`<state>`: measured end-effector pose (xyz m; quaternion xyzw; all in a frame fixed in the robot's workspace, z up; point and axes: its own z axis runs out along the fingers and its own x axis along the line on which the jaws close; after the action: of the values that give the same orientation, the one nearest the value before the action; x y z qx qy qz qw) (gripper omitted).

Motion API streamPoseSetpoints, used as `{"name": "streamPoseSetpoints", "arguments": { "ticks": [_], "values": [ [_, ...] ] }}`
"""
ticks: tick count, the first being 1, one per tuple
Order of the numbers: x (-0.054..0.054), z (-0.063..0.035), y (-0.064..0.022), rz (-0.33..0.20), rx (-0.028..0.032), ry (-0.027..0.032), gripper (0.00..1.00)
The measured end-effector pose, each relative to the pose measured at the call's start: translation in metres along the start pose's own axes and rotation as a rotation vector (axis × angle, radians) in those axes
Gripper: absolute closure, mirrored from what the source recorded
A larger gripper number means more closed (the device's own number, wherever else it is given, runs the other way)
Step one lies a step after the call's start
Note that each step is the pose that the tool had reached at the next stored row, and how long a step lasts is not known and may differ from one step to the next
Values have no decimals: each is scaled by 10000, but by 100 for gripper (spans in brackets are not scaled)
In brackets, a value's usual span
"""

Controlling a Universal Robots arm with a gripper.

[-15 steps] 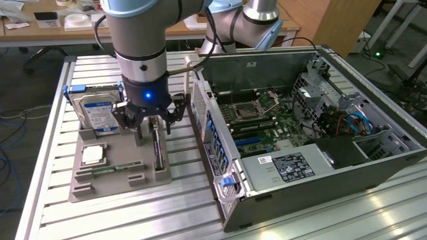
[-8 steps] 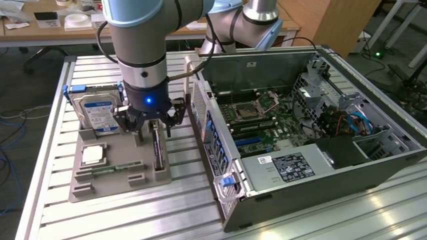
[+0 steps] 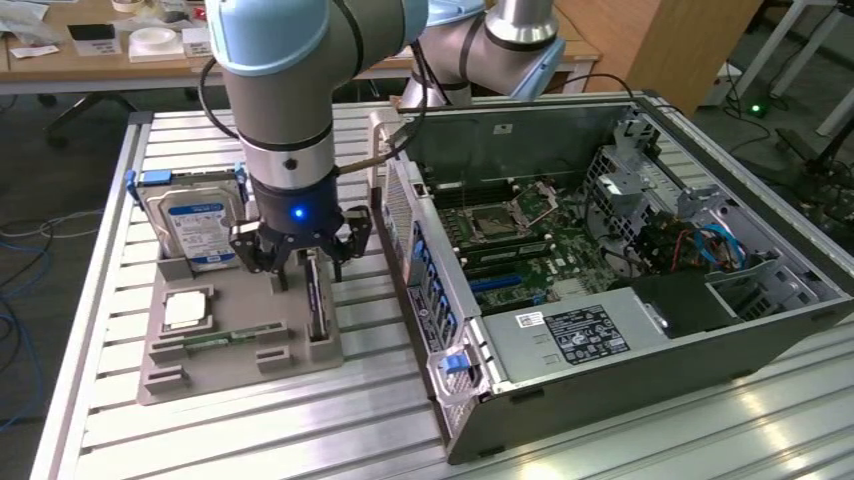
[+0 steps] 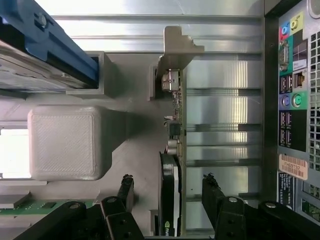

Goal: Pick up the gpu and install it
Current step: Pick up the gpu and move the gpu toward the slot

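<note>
The gpu (image 4: 176, 125) is stood on edge in a slot of the grey holder (image 3: 227, 378) on the table (image 3: 641, 440), beside the open computer case (image 3: 614, 390), so both faces can be reached. The gripper (image 4: 169, 186) is spread wide, with one finger either side of the card and neither touching it. The card's lower edge is hidden in the slot.
</note>
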<state>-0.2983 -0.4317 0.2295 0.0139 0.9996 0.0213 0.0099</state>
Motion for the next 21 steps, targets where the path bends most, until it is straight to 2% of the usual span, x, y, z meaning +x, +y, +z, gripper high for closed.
{"name": "streamPoseSetpoints", "arguments": {
  "ticks": [8,10,11,12,18,21],
  "values": [
    [-3,147,0,64,1,-3,34],
    [-1,176,0,76,33,-4,34],
    [-1,183,2,79,66,-6,34],
    [-2,184,2,78,73,-4,34],
    [-2,186,2,76,72,-5,35],
    [-4,187,2,76,71,-6,54]
  ]
}}
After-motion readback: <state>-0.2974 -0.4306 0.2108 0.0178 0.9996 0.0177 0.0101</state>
